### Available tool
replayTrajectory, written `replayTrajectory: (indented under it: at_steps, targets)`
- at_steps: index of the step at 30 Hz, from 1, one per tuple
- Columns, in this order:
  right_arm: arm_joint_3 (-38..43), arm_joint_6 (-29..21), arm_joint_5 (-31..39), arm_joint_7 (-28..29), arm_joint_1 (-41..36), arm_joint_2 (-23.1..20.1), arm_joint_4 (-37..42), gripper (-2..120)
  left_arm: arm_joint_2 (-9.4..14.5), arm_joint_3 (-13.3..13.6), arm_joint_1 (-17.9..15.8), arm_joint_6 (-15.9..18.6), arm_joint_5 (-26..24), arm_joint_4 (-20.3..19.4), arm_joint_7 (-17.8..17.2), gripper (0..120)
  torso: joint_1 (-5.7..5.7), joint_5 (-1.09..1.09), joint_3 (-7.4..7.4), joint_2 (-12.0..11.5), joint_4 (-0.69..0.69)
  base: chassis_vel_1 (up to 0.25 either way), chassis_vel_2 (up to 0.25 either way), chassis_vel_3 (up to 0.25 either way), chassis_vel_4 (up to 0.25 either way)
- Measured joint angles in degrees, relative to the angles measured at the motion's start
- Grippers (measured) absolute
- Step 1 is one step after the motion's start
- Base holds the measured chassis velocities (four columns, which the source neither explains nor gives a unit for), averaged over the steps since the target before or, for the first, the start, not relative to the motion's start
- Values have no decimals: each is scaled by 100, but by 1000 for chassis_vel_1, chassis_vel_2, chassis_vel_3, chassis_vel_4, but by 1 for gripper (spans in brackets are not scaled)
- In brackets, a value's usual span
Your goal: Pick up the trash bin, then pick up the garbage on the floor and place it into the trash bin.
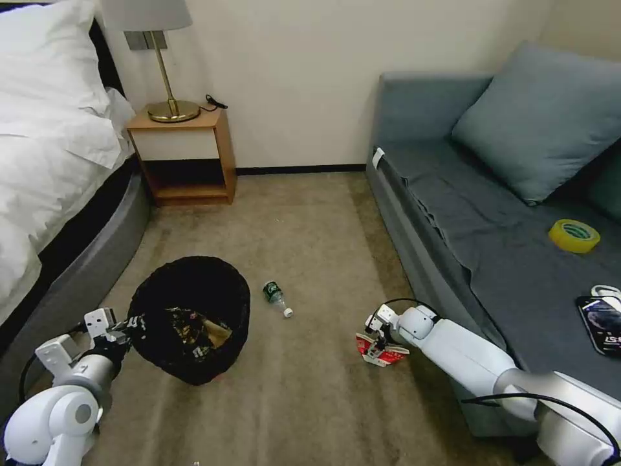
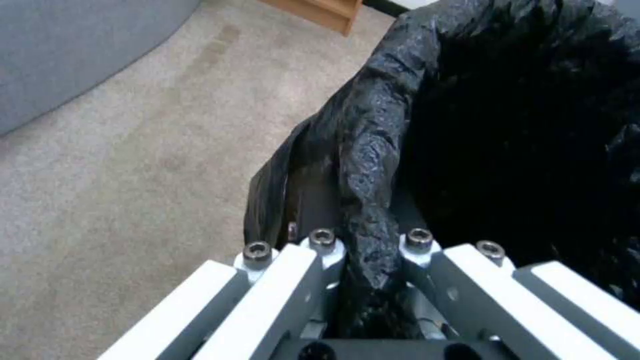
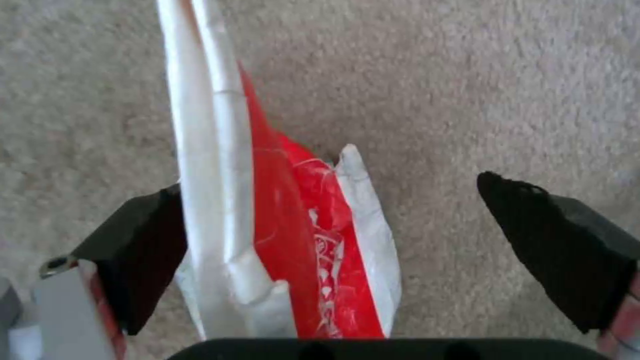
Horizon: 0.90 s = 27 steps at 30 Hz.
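While crumpled, the red-and-white wrapper (image 3: 293,235) sits between the open right hand (image 3: 333,240).

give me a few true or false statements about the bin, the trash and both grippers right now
1. The left gripper is clamped on the trash bin rim. True.
2. The right gripper is shut on the red-and-white wrapper. False: its jaws are open around it.
3. The green bottle lies in the bin. False: it lies on the carpet beside it.
4. Some trash is already inside the bin. True.
5. The yellow tape roll is on the floor. False: it sits on the sofa.
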Motion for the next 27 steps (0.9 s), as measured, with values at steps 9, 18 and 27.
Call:
replayTrajectory:
  at_steps: [9, 18, 27]
  targets:
    - [76, 57, -96, 22, -11, 196, -189, 85, 52, 0, -18, -10, -1, 38, 8, 3, -1, -6, -1, 3, -3, 0, 0, 0, 0]
    - [85, 65, -93, 108, -41, 255, -210, 65, 98, 14, -43, -21, -8, 75, 21, 3, -1, -3, -2, 5, -3, 0, 0, 0, 0]
    - [134, 80, -63, 362, -128, 266, -233, 44, 156, 44, -57, -31, -12, 95, 34, 3, -2, 1, -2, 3, 3, 0, 0, 0, 0]
